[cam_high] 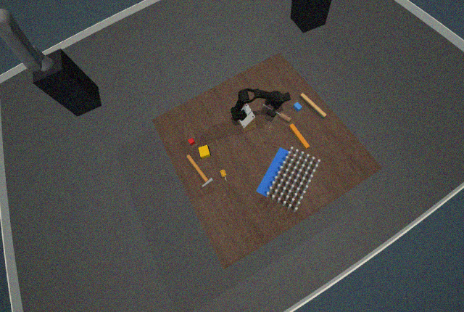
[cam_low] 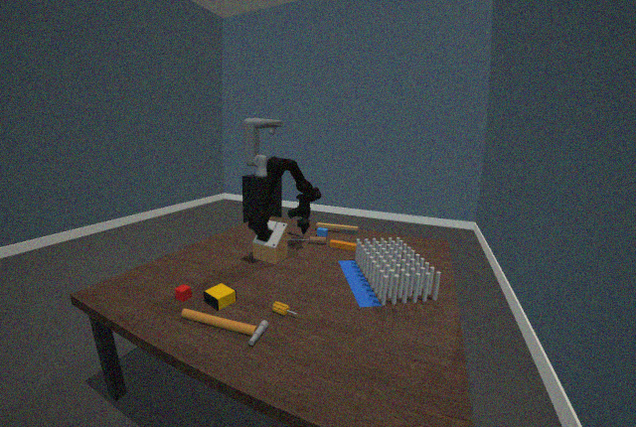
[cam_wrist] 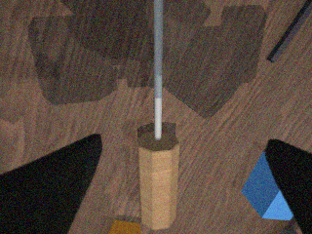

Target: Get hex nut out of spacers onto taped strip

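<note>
My gripper [cam_high: 271,113] [cam_low: 304,230] [cam_wrist: 181,143] is open and empty, low over a tool. The tool's wooden handle [cam_high: 284,116] [cam_low: 318,239] [cam_wrist: 158,187] lies on the table, and in the wrist view it is between the spread fingertips, clear of both. Its thin metal rod [cam_wrist: 158,63] runs away from the handle; its far end is out of the wrist view. The metal spacers [cam_low: 386,289] stand upright in rows. The blue taped strip [cam_high: 272,171] [cam_low: 354,282] lies along their near side. The hex nut cannot be made out in any view.
A blue cube [cam_high: 297,106] [cam_low: 322,231] [cam_wrist: 260,187], an orange bar [cam_high: 299,136] [cam_low: 342,244] and a wooden stick [cam_high: 313,105] [cam_low: 337,226] lie near the tool. A hammer [cam_high: 197,167] [cam_low: 218,322], small screwdriver [cam_high: 222,173] [cam_low: 279,308], yellow block [cam_high: 204,151] and red cube [cam_high: 191,141] lie farther off.
</note>
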`<state>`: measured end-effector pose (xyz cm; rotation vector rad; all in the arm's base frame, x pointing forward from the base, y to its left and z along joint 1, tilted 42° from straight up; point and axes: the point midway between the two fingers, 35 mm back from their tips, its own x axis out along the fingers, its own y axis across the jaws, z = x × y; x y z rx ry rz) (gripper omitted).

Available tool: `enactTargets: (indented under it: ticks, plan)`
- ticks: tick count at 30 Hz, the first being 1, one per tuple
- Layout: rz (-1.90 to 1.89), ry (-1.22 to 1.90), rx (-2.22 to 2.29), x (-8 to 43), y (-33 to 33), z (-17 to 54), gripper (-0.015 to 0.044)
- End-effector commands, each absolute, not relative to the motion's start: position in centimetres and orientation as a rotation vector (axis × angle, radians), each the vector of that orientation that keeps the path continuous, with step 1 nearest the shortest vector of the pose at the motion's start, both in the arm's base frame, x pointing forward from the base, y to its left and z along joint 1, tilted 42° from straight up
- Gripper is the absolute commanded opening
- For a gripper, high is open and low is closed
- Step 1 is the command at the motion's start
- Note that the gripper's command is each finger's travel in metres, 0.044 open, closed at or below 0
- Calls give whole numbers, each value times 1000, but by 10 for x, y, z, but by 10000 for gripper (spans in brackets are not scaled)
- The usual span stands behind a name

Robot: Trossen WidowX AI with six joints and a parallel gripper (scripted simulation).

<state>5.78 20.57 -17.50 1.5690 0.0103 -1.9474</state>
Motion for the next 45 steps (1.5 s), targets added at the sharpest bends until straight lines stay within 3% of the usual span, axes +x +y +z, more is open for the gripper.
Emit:
enactTargets:
  ticks: [1,17,23,45]
  plan:
    - [-1963,1,1555,61,209,-176,440]
    - [-2203,-110,1240,138,241,-195,440]
    - [-2203,-110,1240,138,241,-195,282]
    - [-2203,-112,1242,140,227,-211,280]
